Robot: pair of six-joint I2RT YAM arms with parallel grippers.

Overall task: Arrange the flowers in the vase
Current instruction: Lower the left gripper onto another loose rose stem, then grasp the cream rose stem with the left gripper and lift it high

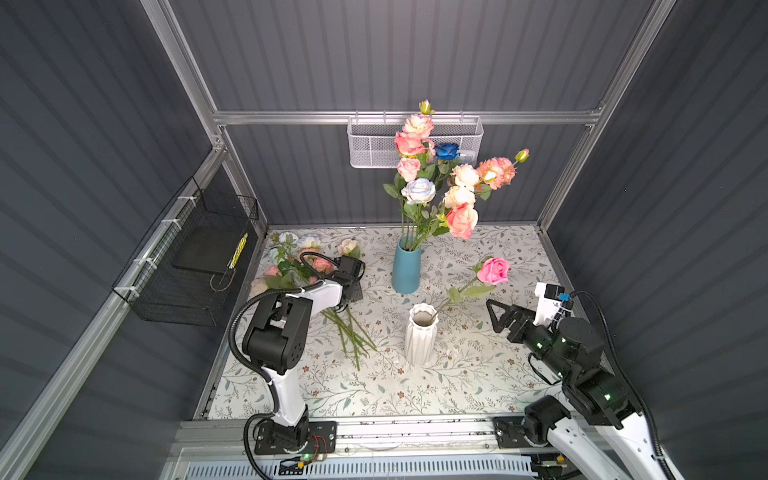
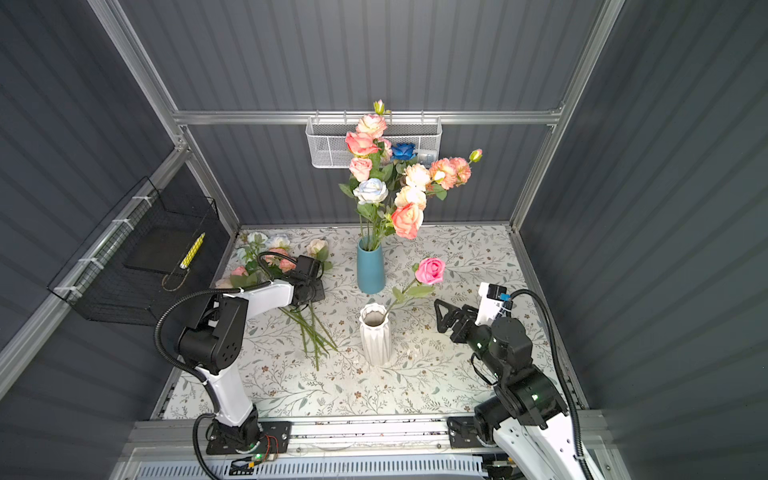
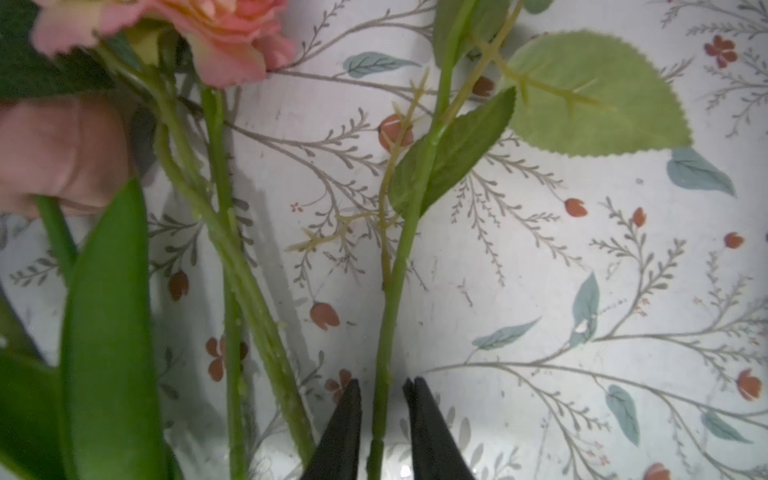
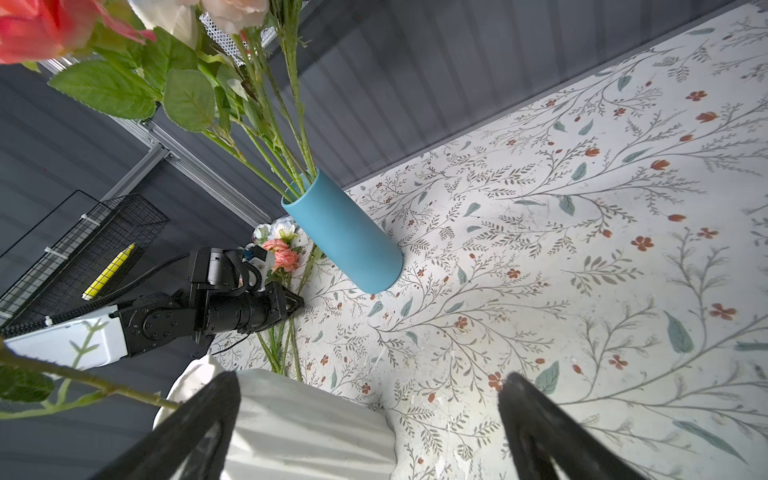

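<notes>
Two vases stand on the floral desk [image 1: 415, 395]. The blue vase [image 1: 406, 270], toward the back, holds a full bunch of flowers [image 1: 436, 183]: pink, peach, cream, one pale blue and one deep blue, fanning to the right. The white ribbed vase [image 1: 420, 336], nearer the front, holds a single pink rose [image 1: 493, 270], whose stem leans out over the rim toward my right arm. The loose flowers [image 1: 299, 262] lie in a heap at the back left of the desk, blooms toward the corner, cut ends [image 1: 353, 336] fanned toward the white vase.

My left end effector [image 3: 381, 384] is down on that heap, hidden under its own wrist in both top views. In the left wrist view its jaws are drawn narrow about one green stem [image 3: 399, 270], a sliver of desk showing on each side; no firm pinch is evident. Two neighbouring stems [image 3: 232, 291] run close beside it, and a peach bloom [image 3: 232, 33] and a broad leaf [image 3: 598, 95] lie further along.

My right end effector [image 1: 500, 316] hangs just beside the white vase, jaws spread wide and empty.

On the walls: a white mesh basket [image 1: 365, 145] behind the bunch, and a black wire basket [image 1: 187, 270] at left holding a yellow object [image 1: 237, 250].
</notes>
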